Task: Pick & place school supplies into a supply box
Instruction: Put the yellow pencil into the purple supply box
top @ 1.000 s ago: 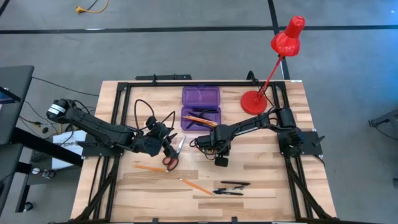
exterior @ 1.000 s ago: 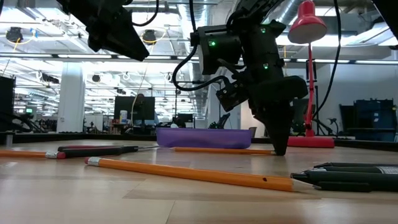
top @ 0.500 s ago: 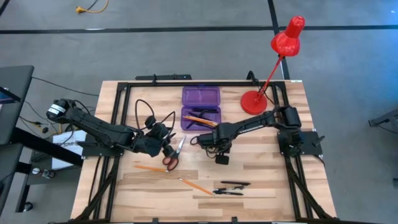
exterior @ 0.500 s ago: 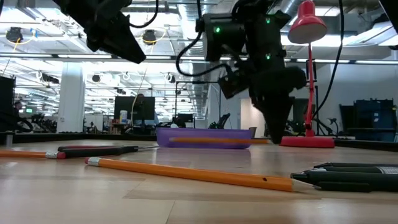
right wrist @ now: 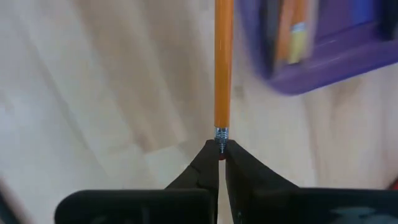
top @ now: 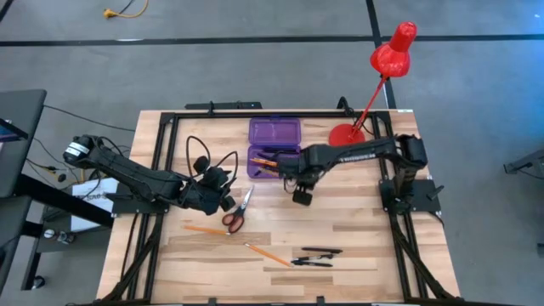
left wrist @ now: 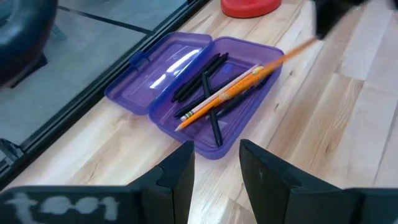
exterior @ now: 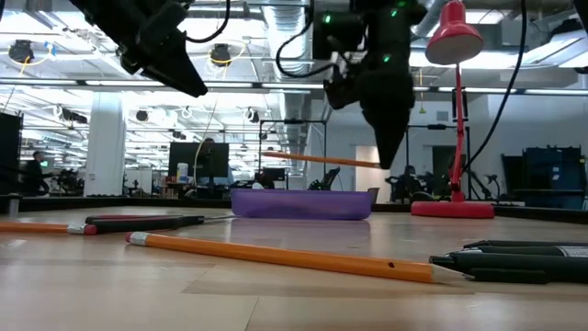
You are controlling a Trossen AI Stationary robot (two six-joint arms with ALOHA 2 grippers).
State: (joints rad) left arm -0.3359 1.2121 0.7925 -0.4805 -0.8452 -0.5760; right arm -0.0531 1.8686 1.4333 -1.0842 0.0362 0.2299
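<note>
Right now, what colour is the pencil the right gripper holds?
Orange pencil, pinched at its eraser end by the right gripper; the right wrist view shows it best.

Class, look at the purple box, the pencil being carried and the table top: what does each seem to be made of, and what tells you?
Purple box: likely plastic, glossy and translucent, with light glinting on its lid.
Pencil in the right hand: probably wood with smooth orange paint; a ribbed metal band shows at the gripped end.
Table top: pale wood planks with visible seams and a matte look.

The surface (top: 357,229) is pale, matt wood planking. The supply box (left wrist: 186,93) is glossy translucent purple plastic. The lamp (top: 393,51) looks shiny red.
</note>
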